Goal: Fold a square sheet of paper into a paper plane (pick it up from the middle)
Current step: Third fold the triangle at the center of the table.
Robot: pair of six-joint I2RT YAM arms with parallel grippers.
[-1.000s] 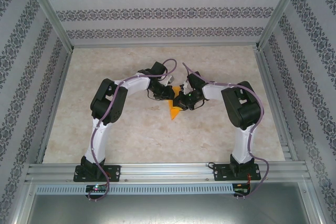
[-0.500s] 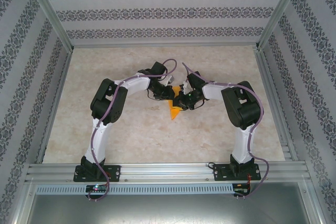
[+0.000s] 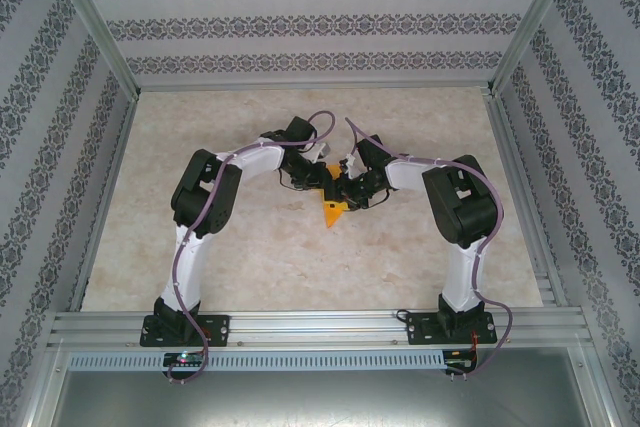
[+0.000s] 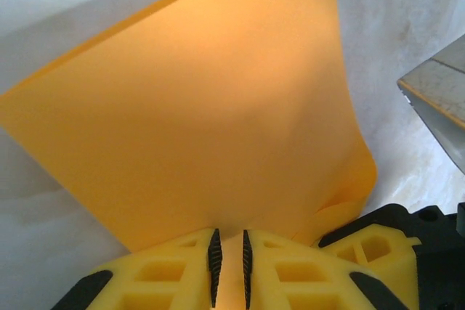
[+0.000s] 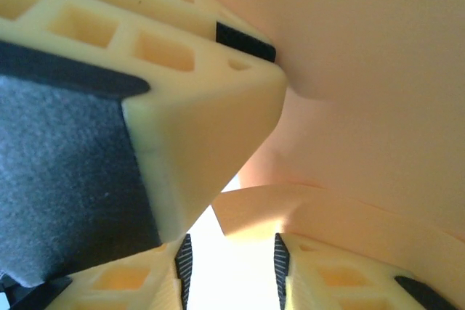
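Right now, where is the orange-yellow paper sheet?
Top view: the thin orange-yellow paper sheet is central on the beige table, under the left gripper's parted fingers, right gripper alongside.

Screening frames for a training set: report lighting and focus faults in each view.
Top external: even soft light, sharp, the paper small in frame. Left wrist: paper glows brighter at its centre, table behind washed out white. Right wrist: close, soft focus, blown-out white gap inside the right gripper.
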